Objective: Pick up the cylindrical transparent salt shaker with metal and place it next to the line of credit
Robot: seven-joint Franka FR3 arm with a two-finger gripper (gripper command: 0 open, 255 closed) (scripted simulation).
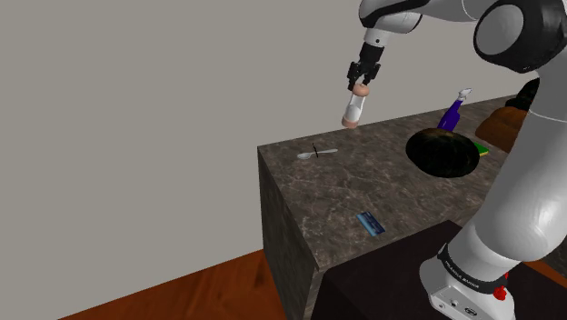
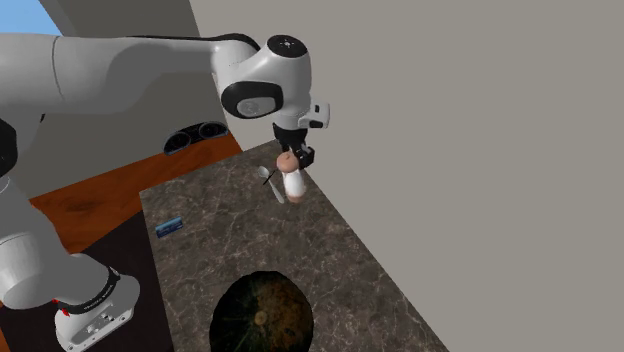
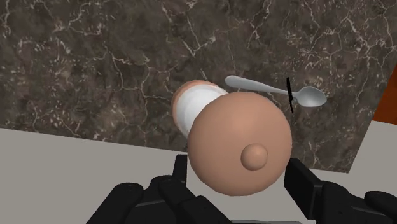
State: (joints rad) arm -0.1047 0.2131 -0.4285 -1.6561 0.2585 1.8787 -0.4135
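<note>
The salt shaker [image 1: 353,108] is a white cylinder with a rounded pinkish-tan cap and base. It hangs in the air over the far edge of the dark marble counter [image 1: 363,186], my gripper [image 1: 363,83] shut on its cap. From the second exterior view the shaker [image 2: 293,182] dangles under the gripper [image 2: 291,159], above the counter's far corner. The wrist view has the cap [image 3: 240,143] clasped between the black fingers [image 3: 180,173], body pointing down at the marble. A small blue card [image 1: 370,222] lies flat near the counter's front edge, well away from the shaker.
A metal spoon [image 1: 316,153] lies on the counter near the shaker, seen close below it as the spoon [image 3: 275,92]. A large dark round squash [image 1: 443,152] sits mid-counter. A blue spray bottle [image 1: 453,110] and a brown object [image 1: 506,123] stand behind it. A grey wall backs the counter.
</note>
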